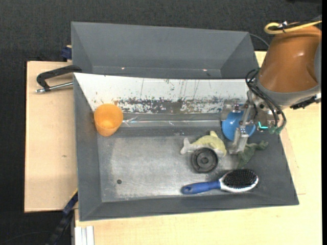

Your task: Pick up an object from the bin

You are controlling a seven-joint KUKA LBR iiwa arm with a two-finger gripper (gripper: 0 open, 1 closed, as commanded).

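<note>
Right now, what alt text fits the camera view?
The gripper hangs low at the right end of the bin, beside a blue thing. Near it lie a pale toy, a black disc and a brush; an orange cup sits far left.

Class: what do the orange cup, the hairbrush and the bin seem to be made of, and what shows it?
The orange cup looks like smooth, evenly coloured plastic. The hairbrush is probably plastic too: glossy blue handle, dark bristles. The bin seems sheet metal: grey, dull sheen, scuffed back wall.
</note>
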